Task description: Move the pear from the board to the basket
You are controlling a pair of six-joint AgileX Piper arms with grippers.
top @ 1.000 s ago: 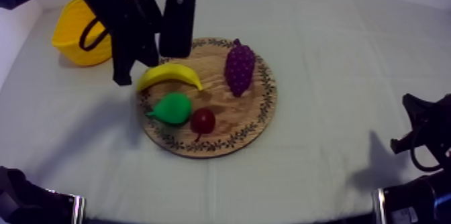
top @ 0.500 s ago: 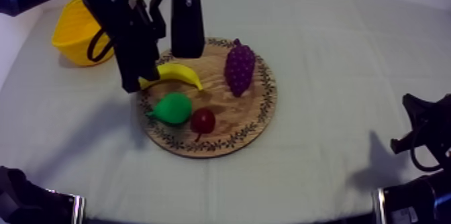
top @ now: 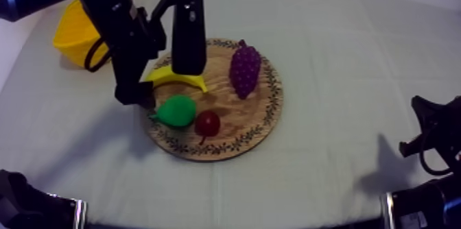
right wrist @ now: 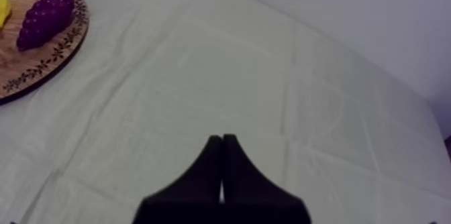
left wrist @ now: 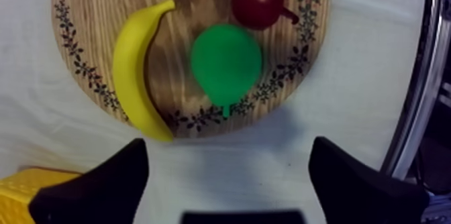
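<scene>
The pear (top: 176, 110) lies on the wooden board (top: 230, 147) near its left rim, stem pointing off the board. The small red fruit (top: 207, 123) is just beside it, the banana (top: 193, 81) just behind it, and the grapes (top: 245, 69) are toward the board's far right. Our left gripper (left wrist: 228, 143) hangs over the cloth at the board's left edge near the pear, fingers spread wide with nothing between them, and the yellow basket (top: 71, 37) sits at the table's (top: 329, 74) far left corner. Our right gripper (right wrist: 222, 141) rests low at the table's right edge, fingers pressed together on nothing.
</scene>
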